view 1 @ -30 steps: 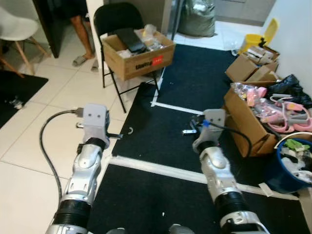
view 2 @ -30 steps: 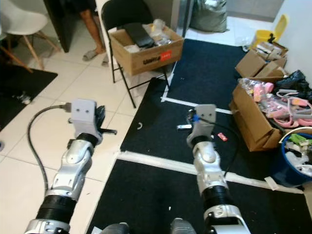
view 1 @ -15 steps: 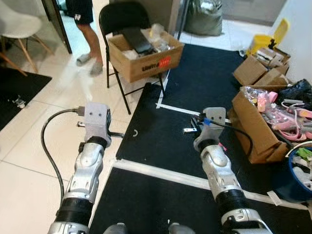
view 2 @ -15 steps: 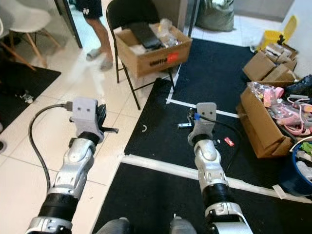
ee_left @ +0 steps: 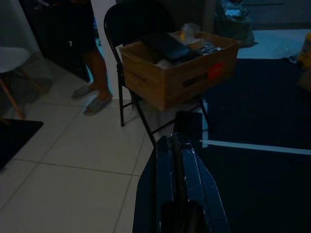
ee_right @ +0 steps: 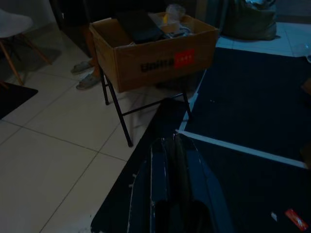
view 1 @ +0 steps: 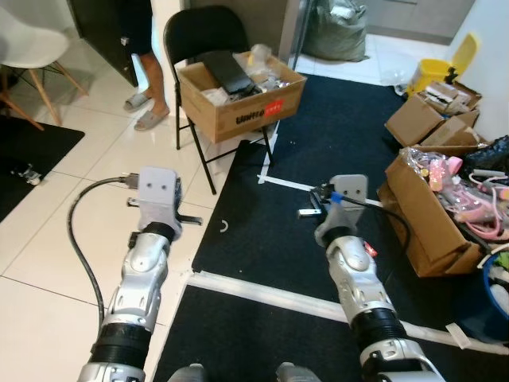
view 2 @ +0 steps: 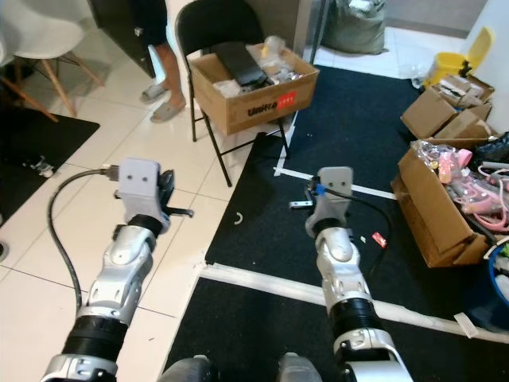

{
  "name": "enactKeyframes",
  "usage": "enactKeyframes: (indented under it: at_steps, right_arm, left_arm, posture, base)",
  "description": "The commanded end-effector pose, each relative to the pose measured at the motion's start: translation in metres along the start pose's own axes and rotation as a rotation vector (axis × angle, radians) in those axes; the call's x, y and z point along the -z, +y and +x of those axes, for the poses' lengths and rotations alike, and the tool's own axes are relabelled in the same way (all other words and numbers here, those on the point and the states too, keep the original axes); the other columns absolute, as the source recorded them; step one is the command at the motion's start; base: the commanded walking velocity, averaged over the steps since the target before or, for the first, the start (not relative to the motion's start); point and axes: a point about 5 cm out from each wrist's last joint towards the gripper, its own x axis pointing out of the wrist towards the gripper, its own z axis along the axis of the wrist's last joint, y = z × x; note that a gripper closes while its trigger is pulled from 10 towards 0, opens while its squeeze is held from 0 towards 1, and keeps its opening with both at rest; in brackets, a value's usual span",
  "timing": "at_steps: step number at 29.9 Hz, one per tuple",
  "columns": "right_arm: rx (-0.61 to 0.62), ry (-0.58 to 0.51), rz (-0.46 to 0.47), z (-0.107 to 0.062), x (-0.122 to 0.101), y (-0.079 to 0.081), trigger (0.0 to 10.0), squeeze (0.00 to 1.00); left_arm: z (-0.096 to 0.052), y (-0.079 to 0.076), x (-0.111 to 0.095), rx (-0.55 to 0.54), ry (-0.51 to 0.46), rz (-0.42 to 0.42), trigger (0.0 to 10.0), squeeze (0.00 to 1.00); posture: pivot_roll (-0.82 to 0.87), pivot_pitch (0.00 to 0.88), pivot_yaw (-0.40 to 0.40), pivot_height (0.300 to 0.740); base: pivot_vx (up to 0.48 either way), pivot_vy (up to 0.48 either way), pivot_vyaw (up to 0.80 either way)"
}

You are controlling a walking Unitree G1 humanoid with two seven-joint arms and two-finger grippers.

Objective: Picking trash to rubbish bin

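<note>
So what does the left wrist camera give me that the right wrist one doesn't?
Left wrist view: the left gripper, fingers shut, and a sliver of the yellow bin at the frame's edge.

Right wrist view: the right gripper, also shut, and a small red wrapper on the black mat.

Both: the cardboard box on the black folding chair, a person's sandalled feet, and the white tape line.

cardboard box [view 1: 238, 99] on folding chair [view 1: 197, 36], person's legs [view 1: 147, 72]
</note>
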Motion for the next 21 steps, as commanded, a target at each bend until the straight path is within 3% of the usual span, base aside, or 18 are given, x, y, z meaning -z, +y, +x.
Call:
enactKeyframes:
  at_steps: [1,21]
  right_arm:
    - [0.011,0.011,-0.009,-0.0004,0.0008,-0.0033,10.0,0.00]
    - [0.034,0.024,-0.001,-0.0042,0.0032,-0.0072,10.0,0.00]
  left_arm:
    - [0.0005,0.0001,0.0010,-0.003,0.011,0.003,10.0,0.00]
    - [-0.0036,-0.0032,0.0013,0.013,0.014,0.010,10.0,0.00]
  posture:
    - [0.02,0.056,-0.011,0.740]
    - [0.00,0.082,-0.014,0.740]
  base:
    - [0.270,0.000,0.00]
    - [0.271,0.000,0.00]
